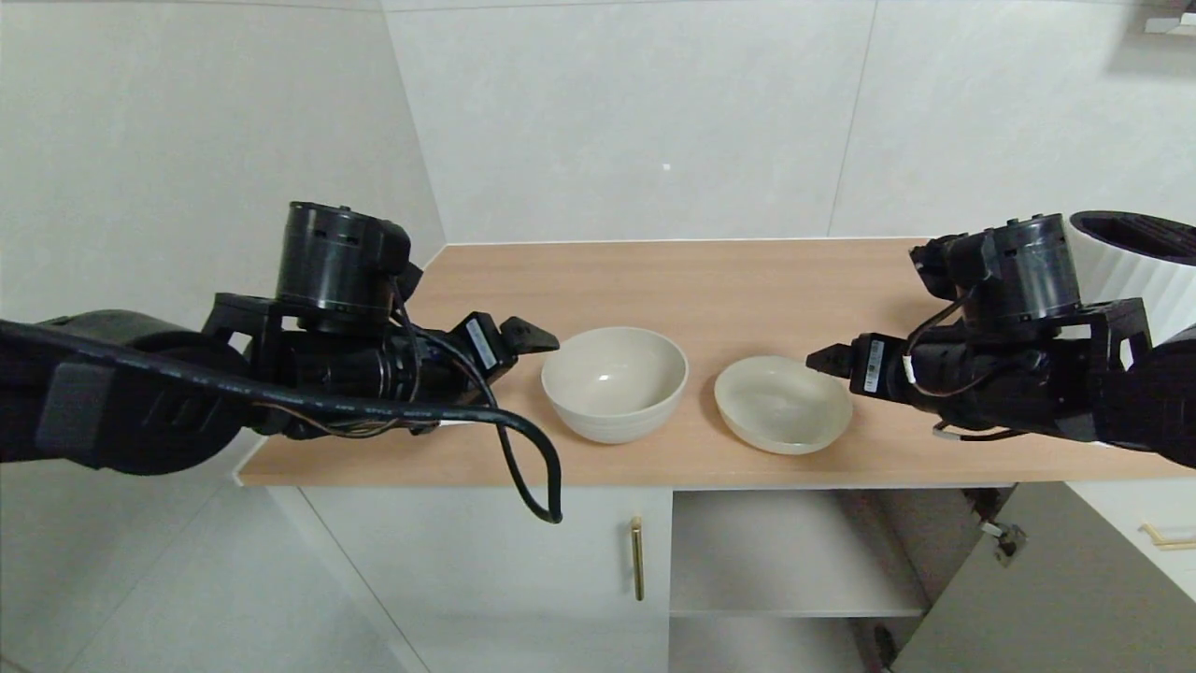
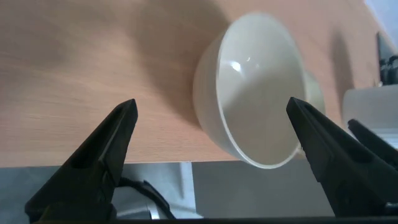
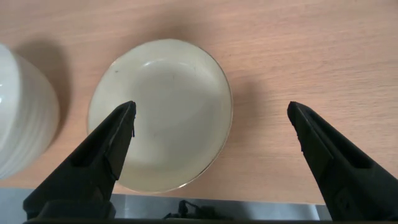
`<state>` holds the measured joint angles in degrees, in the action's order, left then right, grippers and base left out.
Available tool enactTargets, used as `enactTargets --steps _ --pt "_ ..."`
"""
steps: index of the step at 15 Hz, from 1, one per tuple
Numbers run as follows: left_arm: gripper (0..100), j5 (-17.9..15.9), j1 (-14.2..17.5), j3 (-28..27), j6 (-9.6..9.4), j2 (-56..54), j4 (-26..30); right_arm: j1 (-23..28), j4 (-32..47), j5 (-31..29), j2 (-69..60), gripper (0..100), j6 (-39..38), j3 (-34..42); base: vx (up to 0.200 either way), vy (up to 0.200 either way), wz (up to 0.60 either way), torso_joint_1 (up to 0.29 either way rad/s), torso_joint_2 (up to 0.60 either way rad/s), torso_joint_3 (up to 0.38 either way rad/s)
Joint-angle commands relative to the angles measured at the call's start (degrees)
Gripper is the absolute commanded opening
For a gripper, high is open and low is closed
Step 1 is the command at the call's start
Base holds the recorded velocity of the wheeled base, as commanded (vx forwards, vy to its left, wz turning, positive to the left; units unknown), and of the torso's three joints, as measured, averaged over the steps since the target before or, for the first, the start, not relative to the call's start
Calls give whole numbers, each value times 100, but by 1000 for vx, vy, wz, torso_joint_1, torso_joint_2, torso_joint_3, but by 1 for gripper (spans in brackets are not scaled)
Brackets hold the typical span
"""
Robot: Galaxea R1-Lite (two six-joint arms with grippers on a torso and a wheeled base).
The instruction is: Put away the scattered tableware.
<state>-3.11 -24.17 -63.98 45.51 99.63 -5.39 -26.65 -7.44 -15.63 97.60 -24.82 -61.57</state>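
Left gripper [image 2: 211,106] and right gripper [image 3: 211,107] stand apart; bowl [image 1: 614,383] and dish [image 1: 783,404] look slick and brittle, best pinched at the rim.

The head camera looks forward and down from above onto the wooden counter [image 1: 710,280], at middle range. Each wrist camera peers close between its own parted jaws: the left gripper [image 2: 211,102] frames the deep bowl [image 2: 258,87], and the right gripper [image 3: 211,106] frames the shallow dish [image 3: 161,115]. All three views share the deep bowl.
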Motion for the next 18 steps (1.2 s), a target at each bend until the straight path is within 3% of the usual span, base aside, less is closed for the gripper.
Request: enactTargets --steps 1,4,6,12,13,18 --pt "100 3 -87 -27 11 232 -15 2 -3 -2 93 100 3 -4 0 0 0 0 0 0" --pt "100 3 -131 -18 55 390 -68 2 5 -2 93 100 12 -4 0 0 0 0 0 0" --pt "100 12 -219 -27 195 531 -226 -7 5 -10 110 100 12 14 0 0 0 0 0 0" --pt "100 3 -228 -18 213 601 -287 -16 5 -10 84 100 12 14 0 0 0 0 0 0" --pt "0 -6 -228 -18 213 601 -287 -25 5 -10 84 100 12 14 0 0 0 0 0 0" --pt "0 -14 -228 -18 213 592 -279 -16 14 -19 84 100 12 14 0 0 0 0 0 0"
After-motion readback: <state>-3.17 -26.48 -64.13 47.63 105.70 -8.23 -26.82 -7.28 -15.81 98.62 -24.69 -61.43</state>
